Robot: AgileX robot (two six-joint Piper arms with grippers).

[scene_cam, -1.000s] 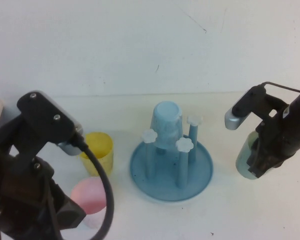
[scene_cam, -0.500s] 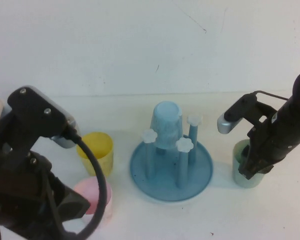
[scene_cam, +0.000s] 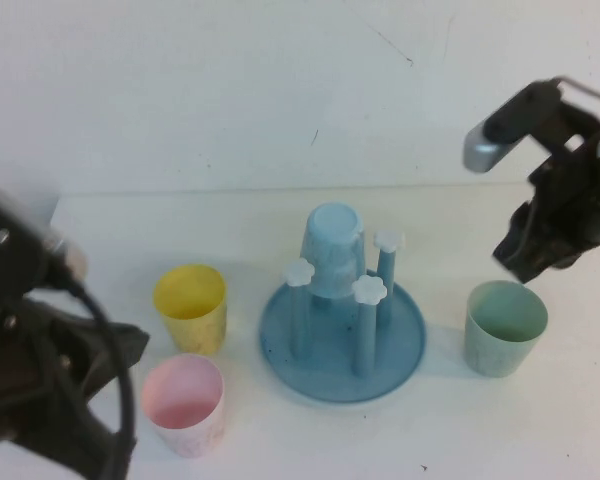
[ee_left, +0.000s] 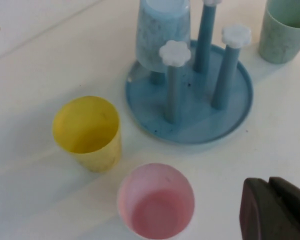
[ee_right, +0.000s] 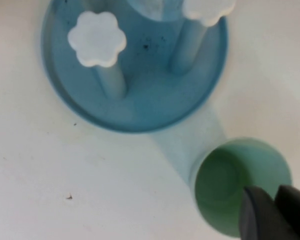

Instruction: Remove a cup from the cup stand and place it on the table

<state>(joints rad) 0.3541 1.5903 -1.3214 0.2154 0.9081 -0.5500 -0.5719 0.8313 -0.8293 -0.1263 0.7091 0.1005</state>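
High view shows the mint cup (scene_cam: 505, 327) upright on the table (scene_cam: 180, 220), free beneath the raised right gripper (scene_cam: 525, 262), whose grip I cannot tell, like the left gripper (ee_left: 277, 210) high above the table.

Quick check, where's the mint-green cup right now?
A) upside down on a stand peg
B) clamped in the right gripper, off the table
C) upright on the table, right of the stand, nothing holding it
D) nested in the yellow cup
C: the mint-green cup stands upright, mouth up, on the table beside the cup stand; the right gripper sits above it and clear of it, and the left gripper is high above the table.
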